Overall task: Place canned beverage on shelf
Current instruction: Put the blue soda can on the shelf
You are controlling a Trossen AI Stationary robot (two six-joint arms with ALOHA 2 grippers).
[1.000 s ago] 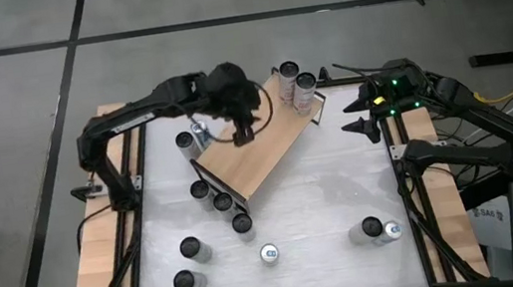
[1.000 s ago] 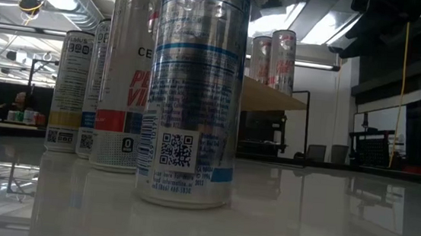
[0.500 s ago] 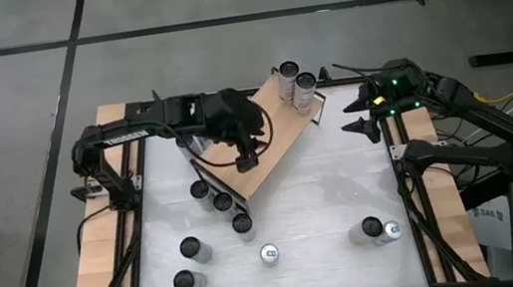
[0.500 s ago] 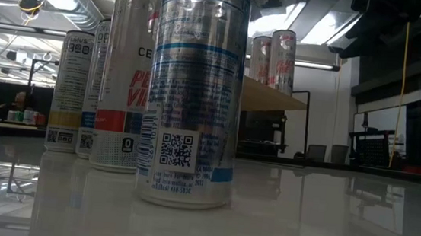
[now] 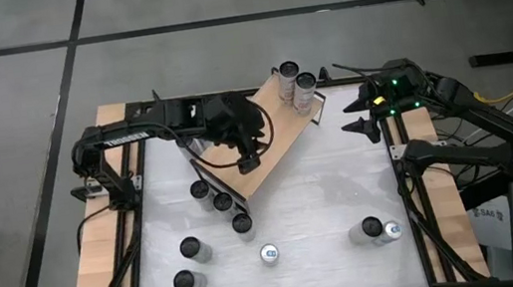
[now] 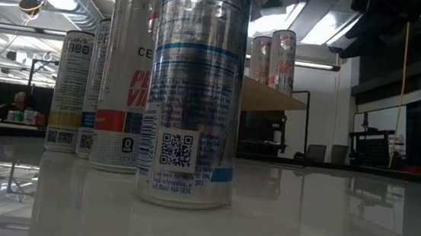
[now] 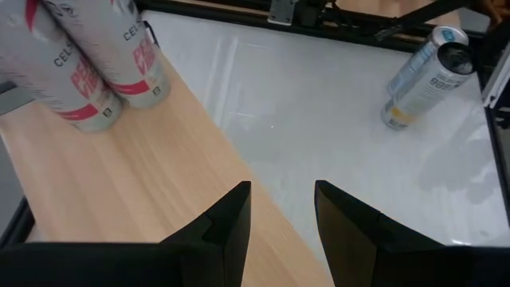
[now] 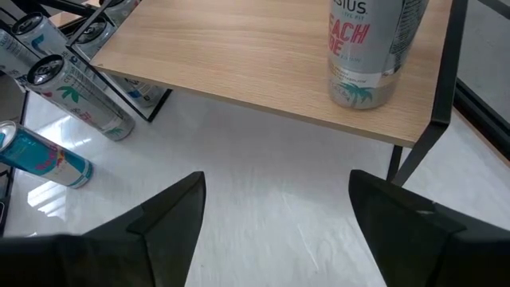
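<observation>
From overhead I see my left end effector (image 5: pixel 250 154) over the shelf (image 5: pixel 270 131); its wrist camera shows narrowly parted, empty fingers (two cans (image 7: pixel 96 68) stand on the shelf). Right end effector (image 8: pixel 275 215) gapes wide, parked at the desk (image 5: pixel 335 203) edge

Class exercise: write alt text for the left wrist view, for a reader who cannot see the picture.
The left gripper, its jaws open and empty, hangs over the near edge of the shelf. Two upright cans stand together at the far end of the board, and two more cans stand on the white table beyond.
</observation>
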